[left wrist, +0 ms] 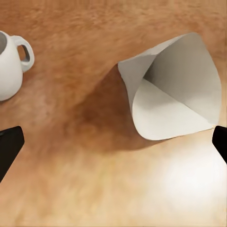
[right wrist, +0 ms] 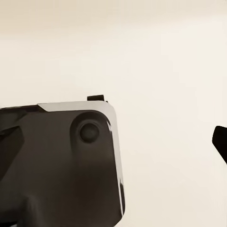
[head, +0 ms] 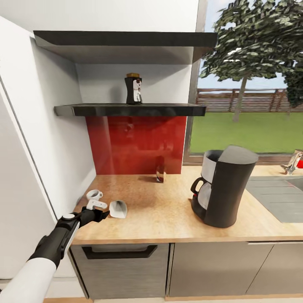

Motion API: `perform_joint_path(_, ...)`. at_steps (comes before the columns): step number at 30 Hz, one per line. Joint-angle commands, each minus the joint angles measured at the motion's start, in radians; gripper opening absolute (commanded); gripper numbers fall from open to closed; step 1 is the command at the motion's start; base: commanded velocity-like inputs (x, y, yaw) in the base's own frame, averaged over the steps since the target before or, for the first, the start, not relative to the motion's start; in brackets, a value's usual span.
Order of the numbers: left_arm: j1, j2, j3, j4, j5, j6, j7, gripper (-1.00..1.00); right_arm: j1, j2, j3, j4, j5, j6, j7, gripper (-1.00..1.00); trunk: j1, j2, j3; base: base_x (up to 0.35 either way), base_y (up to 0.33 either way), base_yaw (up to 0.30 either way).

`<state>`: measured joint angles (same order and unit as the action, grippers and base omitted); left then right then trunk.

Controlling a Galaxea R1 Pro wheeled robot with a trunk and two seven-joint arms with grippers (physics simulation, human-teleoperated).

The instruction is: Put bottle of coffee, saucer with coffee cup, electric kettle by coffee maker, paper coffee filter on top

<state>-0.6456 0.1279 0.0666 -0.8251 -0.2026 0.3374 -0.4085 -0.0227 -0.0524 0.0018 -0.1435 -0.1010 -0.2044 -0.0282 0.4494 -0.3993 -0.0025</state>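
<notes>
1. Nearest the head camera: left gripper at about 7 o'clock in the head view, over the front-left edge of the kitchen countertop. Fingertips spread wide in the left wrist view, nothing between them.
2. Just past the fingers: paper coffee filter lying on its side on the wood, open mouth gaping, one dark fingertip just beside its rim.
3. Judged feather-light, soft and easily crushed or creased; likely to slide on the smooth worktop. Best taken by pinching one wall of the open rim gently, not squeezing across the whole cone.
4. Coffee cup close by the filter, at about 10 o'clock from the gripper, apart from the paper; easy to knock in a sweep.
5. Coffee maker well apart at 3 o'clock from the filter, clear wood between.
6. Bottle of coffee upright on the kitchen shelf at 12 o'clock. A small dark jar against the red splashback.
7. Right gripper: dark fingertips at the far edges of the right wrist view, so apparently spread, holding nothing.
</notes>
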Motion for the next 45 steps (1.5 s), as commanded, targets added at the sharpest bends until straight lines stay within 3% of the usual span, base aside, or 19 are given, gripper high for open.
perform_joint_path(1, 0.0, -0.001, 0.004, 0.01, -0.009, -0.005, -0.007, 1.0, 0.0, 0.0, 0.002, 0.0, -0.009, -0.004, 0.003, 1.0, 0.001, -0.001, 0.0, 0.092, 0.0, -0.01)
perform_joint_path(45, 0.0, -0.002, 0.005, 0.071, -0.006, -0.026, -0.006, 1.0, 0.0, -0.006, 0.001, 0.016, -0.006, -0.004, 0.001, 1.0, 0.001, -0.001, 0.001, 0.058, 0.0, -0.023)
